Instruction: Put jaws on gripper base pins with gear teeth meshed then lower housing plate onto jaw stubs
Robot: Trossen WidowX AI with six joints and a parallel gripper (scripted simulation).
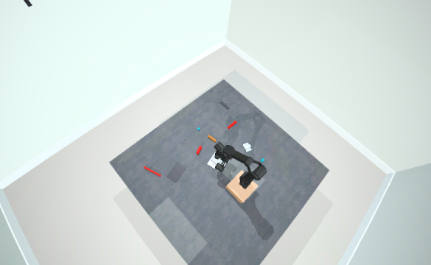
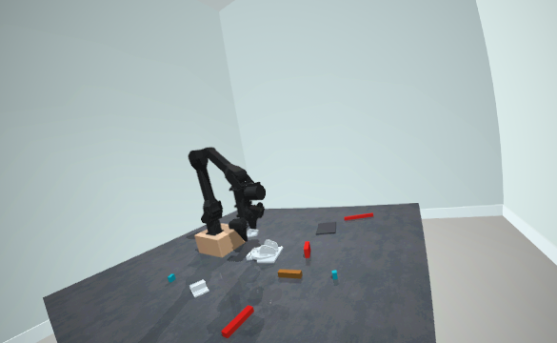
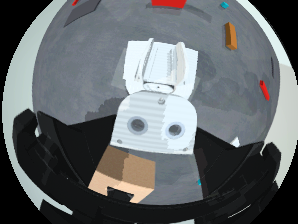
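My gripper (image 3: 154, 124) (image 2: 249, 230) is shut on the white housing plate (image 3: 151, 112) (image 2: 252, 232), a flat plate with two round holes, held by its sides. The plate is above the table, and in the wrist view it overlaps the near end of the gripper base. The white gripper base (image 3: 132, 56) (image 2: 273, 260) (image 1: 211, 163) lies on the table. Two white jaws, the left one (image 3: 149, 62) and the right one (image 3: 180, 62), lie side by side on it. The plate hides their near ends, so I cannot tell whether teeth mesh or where the pins and stubs are.
A white angled piece (image 1: 247, 147) (image 2: 199, 288) lies apart from the base. Around are an orange block (image 1: 211, 138) (image 2: 289, 273), red bars (image 1: 232, 125) (image 2: 238, 321), a dark flat square (image 1: 176, 172) (image 2: 326, 228) and small cyan cubes (image 1: 198, 129) (image 2: 171, 277). My arm stands on a wooden block (image 1: 242, 191) (image 2: 213, 244).
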